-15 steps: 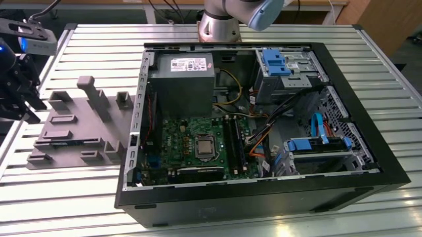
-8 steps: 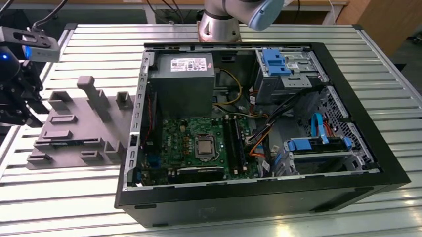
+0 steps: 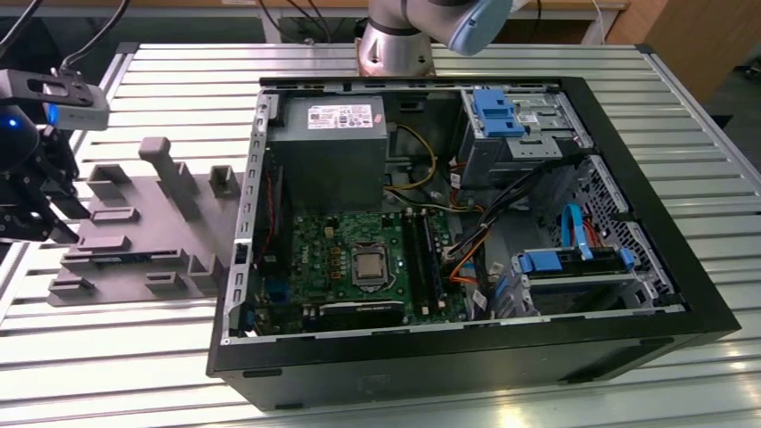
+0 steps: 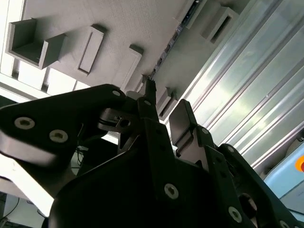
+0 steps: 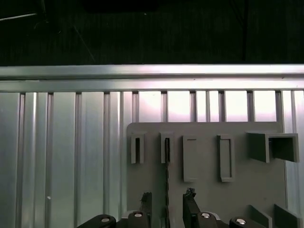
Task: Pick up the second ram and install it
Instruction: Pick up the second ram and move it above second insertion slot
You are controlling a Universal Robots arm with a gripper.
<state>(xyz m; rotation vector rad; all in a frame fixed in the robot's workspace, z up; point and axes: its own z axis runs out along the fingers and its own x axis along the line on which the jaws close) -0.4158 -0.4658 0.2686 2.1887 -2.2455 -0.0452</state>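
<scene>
The second ram [image 5: 166, 175] stands on edge in a slot of the grey tray [image 5: 237, 199], seen as a thin dark strip. In the second wrist view the ram [image 4: 167, 50] runs as a dark line across the tray [image 4: 133, 23]. My gripper [image 5: 168, 198] is open just above the stick, one finger [image 5: 146, 202] on each side with a gap to it. In the exterior view the gripper [image 3: 36, 218] hangs over the end of the tray [image 3: 143, 205] nearest that view's left.
An open computer case [image 3: 476, 357] lies to the exterior view's right of the tray. Inside it are a green motherboard [image 3: 321, 259], black slot rails [image 3: 423, 259], a power supply [image 3: 327, 143] and blue drive brackets [image 3: 571, 260]. Everything rests on a ribbed metal table [image 3: 119, 357].
</scene>
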